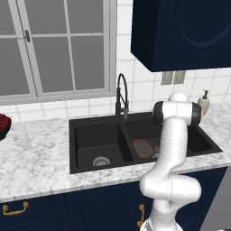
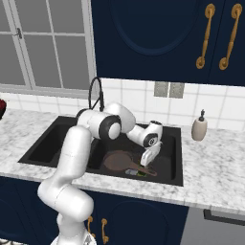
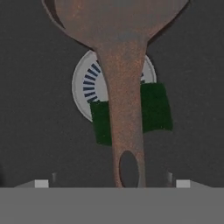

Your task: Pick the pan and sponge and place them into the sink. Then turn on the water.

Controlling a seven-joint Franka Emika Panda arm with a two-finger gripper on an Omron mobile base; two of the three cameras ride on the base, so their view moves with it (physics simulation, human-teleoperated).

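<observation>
The brownish pan (image 2: pixel 116 161) lies in the right basin of the black sink (image 2: pixel 57 125), its long handle (image 3: pixel 126 113) pointing to the right. Under that handle the green-topped sponge (image 3: pixel 154 107) rests across the round silver drain (image 3: pixel 89 81); it also shows as a small green patch (image 2: pixel 139 173) by the handle's end. My gripper (image 3: pixel 112 183) hangs open just over the handle's end, its fingertips (image 3: pixel 41 183) standing wide on either side and touching nothing. From the right, the gripper (image 2: pixel 148 161) is low inside the basin. No water shows at the black faucet (image 1: pixel 122 96).
A soap dispenser (image 2: pixel 199 127) stands on the marble counter right of the sink. At the far left a dark bowl of red fruit (image 1: pixel 3 124) sits on the counter. The left basin (image 1: pixel 100 146) has only its drain. My arm hides part of the pan (image 1: pixel 143 148).
</observation>
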